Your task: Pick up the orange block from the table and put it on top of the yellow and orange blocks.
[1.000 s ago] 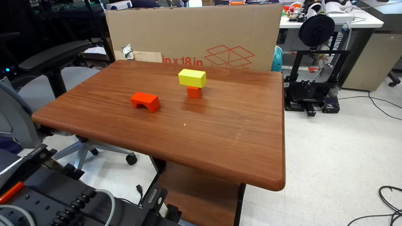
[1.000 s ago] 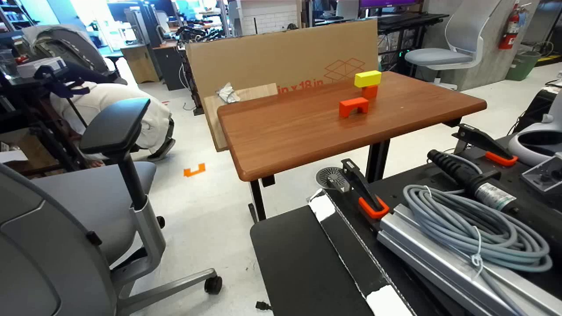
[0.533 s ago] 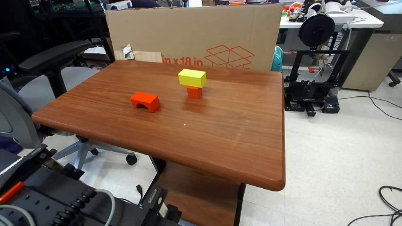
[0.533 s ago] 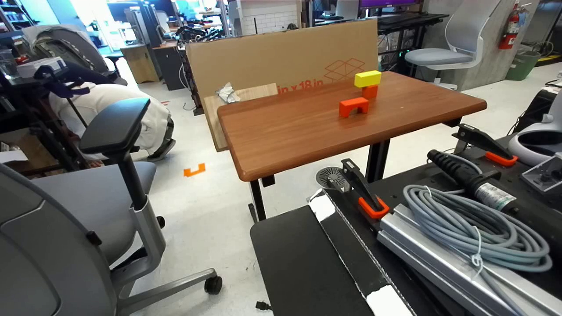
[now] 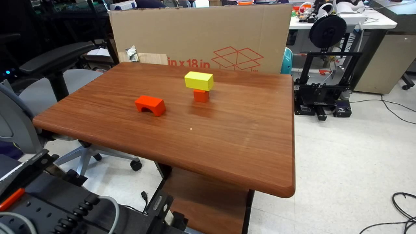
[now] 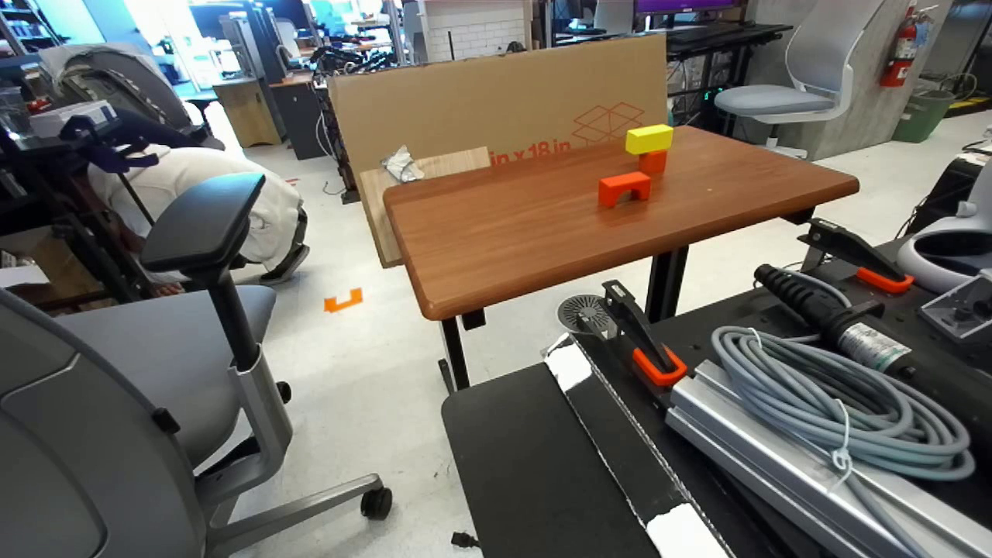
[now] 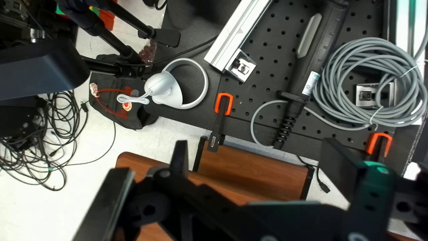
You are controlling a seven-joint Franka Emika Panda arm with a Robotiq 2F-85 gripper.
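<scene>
The orange block point(image 5: 150, 101), arch-shaped with a cut-out underneath, sits on the brown wood-grain table point(image 5: 227, 136); it also shows in an exterior view point(image 6: 624, 183). Farther back, the yellow block point(image 5: 199, 81) lies across a smaller orange block point(image 5: 201, 96) standing on the table. This stack also shows in an exterior view, yellow block point(image 6: 649, 139) over orange block point(image 6: 652, 161). My gripper point(image 7: 255, 150) shows only in the wrist view, its fingers wide apart with nothing between them. It is away from the blocks, and the wrist view shows none of them, only part of the table point(image 7: 137, 162).
A cardboard sheet point(image 5: 198, 35) stands behind the table. A grey chair point(image 6: 178, 349) is beside it. The black bench point(image 7: 274, 43) holds coiled grey cable point(image 7: 334, 90), orange-handled clamps point(image 7: 223, 103) and a metal rail point(image 7: 237, 30). A brown lower shelf point(image 7: 250, 170) lies under the table.
</scene>
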